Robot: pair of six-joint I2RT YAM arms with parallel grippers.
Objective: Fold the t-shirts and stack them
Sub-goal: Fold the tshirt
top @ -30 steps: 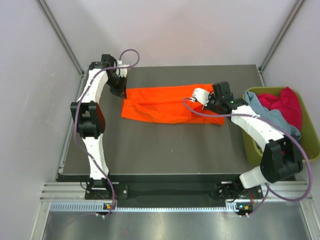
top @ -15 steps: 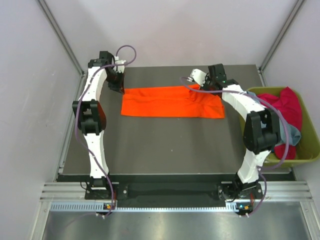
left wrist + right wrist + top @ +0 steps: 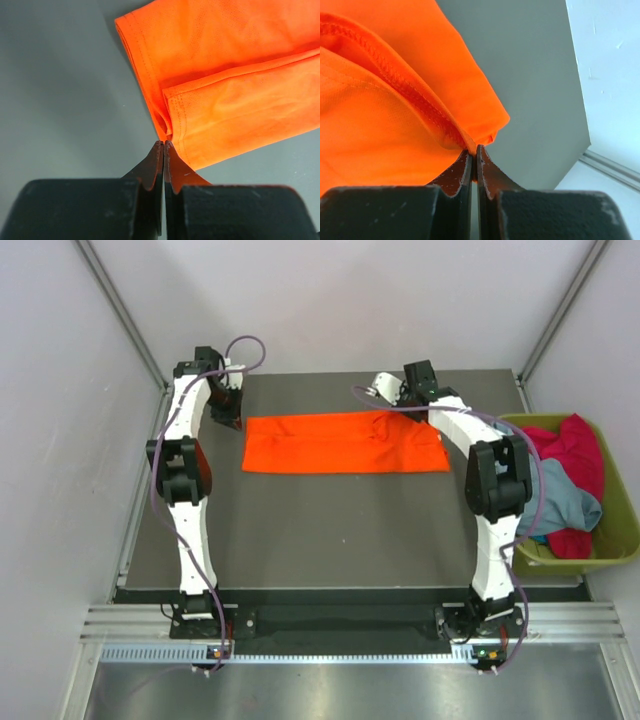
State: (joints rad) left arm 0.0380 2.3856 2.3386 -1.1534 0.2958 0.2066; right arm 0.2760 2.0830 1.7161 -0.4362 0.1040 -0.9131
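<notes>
The bright orange t-shirt [image 3: 340, 443] lies as a long flat folded strip across the back of the table [image 3: 320, 530]. My left gripper [image 3: 232, 421] is at its left end, shut, with its tips [image 3: 164, 145] empty just above the folded edge of the orange cloth [image 3: 240, 75]. My right gripper [image 3: 408, 406] is at the strip's back right edge, shut [image 3: 474, 150] on the hem of the orange cloth [image 3: 370, 100]. A magenta-red t-shirt [image 3: 578, 440] and a grey-blue t-shirt [image 3: 566, 502] lie crumpled in the bin.
The olive-green bin [image 3: 622, 540] stands off the table's right edge. The enclosure's walls and frame posts stand close behind the table's back edge. The right wrist view shows the table's edge and the pale wall [image 3: 605, 75] just beyond the shirt.
My right gripper has carried the shirt's front right part back to the far edge. The rumpled cloth is now a smooth strip. My left gripper has shifted slightly back.
</notes>
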